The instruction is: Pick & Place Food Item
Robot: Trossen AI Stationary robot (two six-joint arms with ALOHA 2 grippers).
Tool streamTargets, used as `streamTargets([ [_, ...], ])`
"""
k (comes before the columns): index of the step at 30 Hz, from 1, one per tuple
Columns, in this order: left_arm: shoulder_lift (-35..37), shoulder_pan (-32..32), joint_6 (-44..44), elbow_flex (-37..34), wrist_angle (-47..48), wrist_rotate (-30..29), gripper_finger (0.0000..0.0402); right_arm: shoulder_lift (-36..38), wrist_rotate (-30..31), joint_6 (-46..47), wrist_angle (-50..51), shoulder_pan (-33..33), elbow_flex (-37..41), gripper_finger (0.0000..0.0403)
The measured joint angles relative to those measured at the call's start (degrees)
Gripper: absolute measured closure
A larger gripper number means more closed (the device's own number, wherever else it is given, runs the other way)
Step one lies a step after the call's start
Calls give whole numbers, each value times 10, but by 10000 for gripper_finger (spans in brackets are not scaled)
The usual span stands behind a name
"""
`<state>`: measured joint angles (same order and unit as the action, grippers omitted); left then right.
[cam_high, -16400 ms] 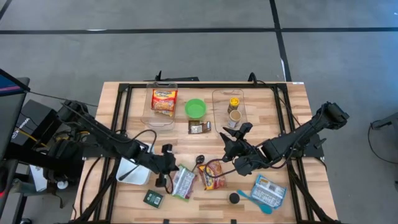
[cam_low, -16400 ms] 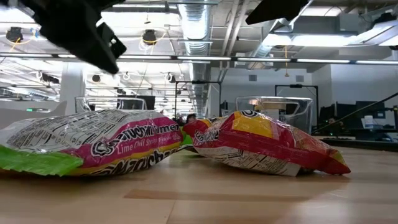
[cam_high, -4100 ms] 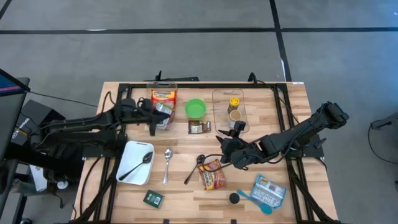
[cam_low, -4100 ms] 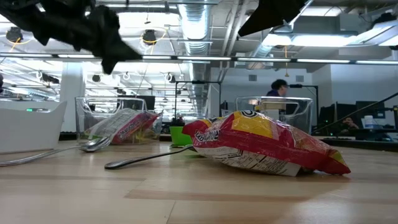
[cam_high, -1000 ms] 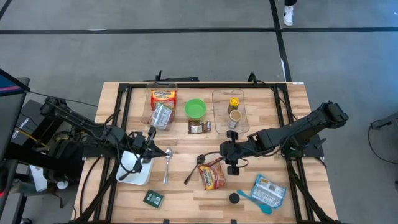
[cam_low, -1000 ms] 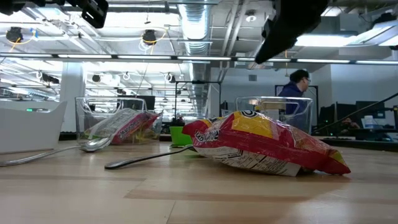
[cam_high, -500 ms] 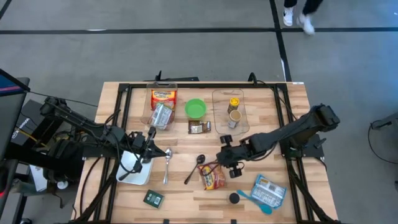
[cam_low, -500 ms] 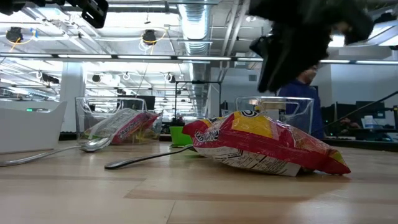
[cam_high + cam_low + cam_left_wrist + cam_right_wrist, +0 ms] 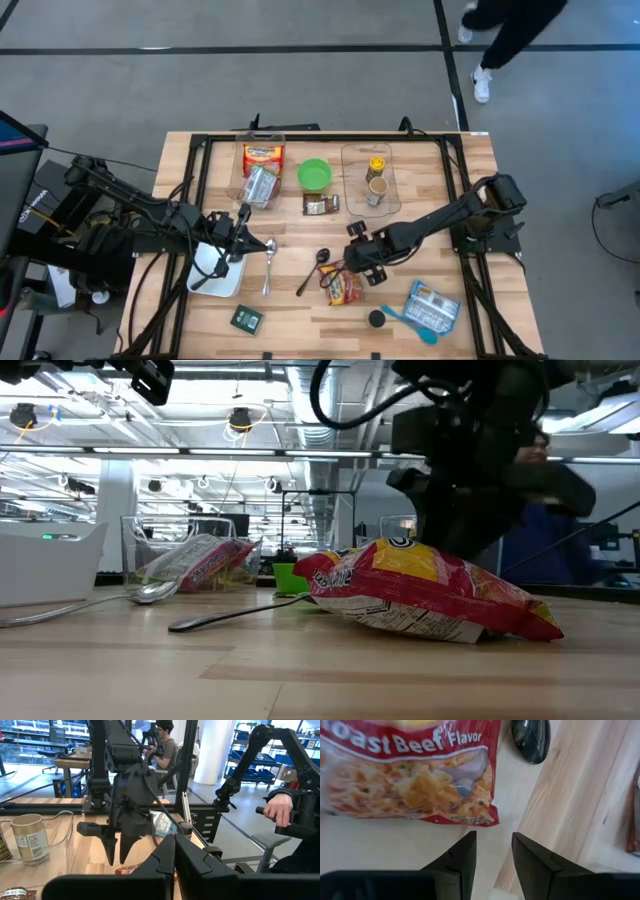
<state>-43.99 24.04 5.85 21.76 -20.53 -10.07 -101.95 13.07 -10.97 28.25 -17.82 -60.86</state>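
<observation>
1. The red noodle pack (image 9: 342,286) is lying flat on the bench (image 9: 470,320) near the front middle, with the dark spoon (image 9: 312,270) just to its left.
2. The right hand (image 9: 352,262) is down at the bench just beside the pack's far edge, its fingers (image 9: 461,857) standing a little apart; the right wrist view is showing bare bench between them, so nothing is being gripped yet.
3. Judging from this, the pick of this pack is only starting: the hand needs to close on it, then carry it to a bin.
4. The left hand (image 9: 243,222) is waiting at the left side beside the white tray (image 9: 214,280), fingers together and holding nothing.
5. The far-left clear bin (image 9: 238,178) is already holding two noodle packs, a yellow-red one (image 9: 263,159) and a silver-pink one (image 9: 259,186), so part of the sorting looks done.
6. The far-right clear bin (image 9: 392,170) is holding a yellow-capped bottle (image 9: 376,164) and a jar (image 9: 377,188).
7. The green bowl (image 9: 314,175) between the bins looks empty; a small dark packet (image 9: 320,205) is lying just in front of it.
8. The white tray is holding one spoon, and a silver spoon (image 9: 268,264) is lying beside it.
9. A blue packet (image 9: 433,305) is sitting at the near right, possibly also left to place.
</observation>
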Motion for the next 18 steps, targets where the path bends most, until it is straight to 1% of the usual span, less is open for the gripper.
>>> streamTargets([
  [4,0,0,0,0,0,0,401,-6,16,-15,-1,0,0,285],
  [7,0,0,0,0,1,0,401,-4,16,-15,0,0,0,285],
  [16,0,0,0,0,1,0,401,-1,16,47,-12,0,0,284],
  [18,0,0,0,0,1,0,401,-1,16,49,-13,0,0,284],
])
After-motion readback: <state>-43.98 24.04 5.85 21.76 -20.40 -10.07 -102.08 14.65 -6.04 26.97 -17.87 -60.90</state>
